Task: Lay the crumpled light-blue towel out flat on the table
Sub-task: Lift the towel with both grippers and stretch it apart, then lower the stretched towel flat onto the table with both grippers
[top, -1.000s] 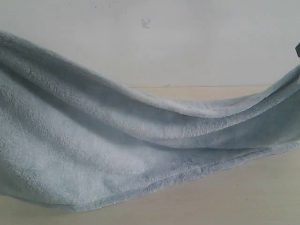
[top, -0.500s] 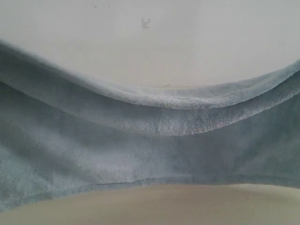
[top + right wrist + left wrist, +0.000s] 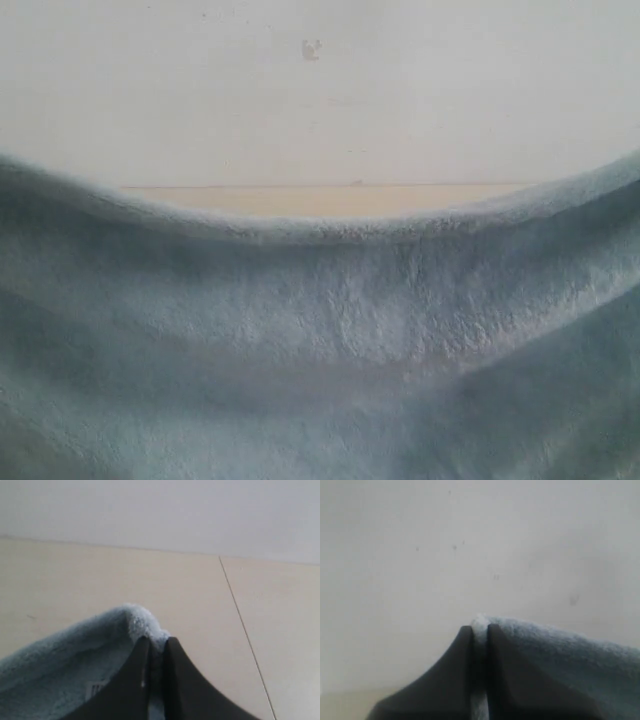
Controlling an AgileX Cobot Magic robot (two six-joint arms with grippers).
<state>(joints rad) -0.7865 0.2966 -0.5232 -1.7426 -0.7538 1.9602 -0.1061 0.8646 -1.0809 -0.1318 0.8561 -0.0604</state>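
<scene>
The towel (image 3: 320,340) hangs stretched from side to side across the exterior view and fills its lower half. Its long axis runs left to right. Its top edge is high at both sides and sags in a shallow curve at the middle. Above that dip a strip of the pale surface (image 3: 320,200) shows, with the off-white wall (image 3: 320,100) behind it.

The left end effector (image 3: 480,630) is clenched on one upper corner, with a thin fold of pile pinched between its dark fingers and the cloth trailing off to one side. The right end effector (image 3: 157,642) grips the opposite corner in the same way, above the surface and near a thin seam (image 3: 240,630) in it. A small white label (image 3: 95,689) lies on the cloth just beside this grip.

The bottom hem is out of frame, so whether it touches the surface is unclear.
</scene>
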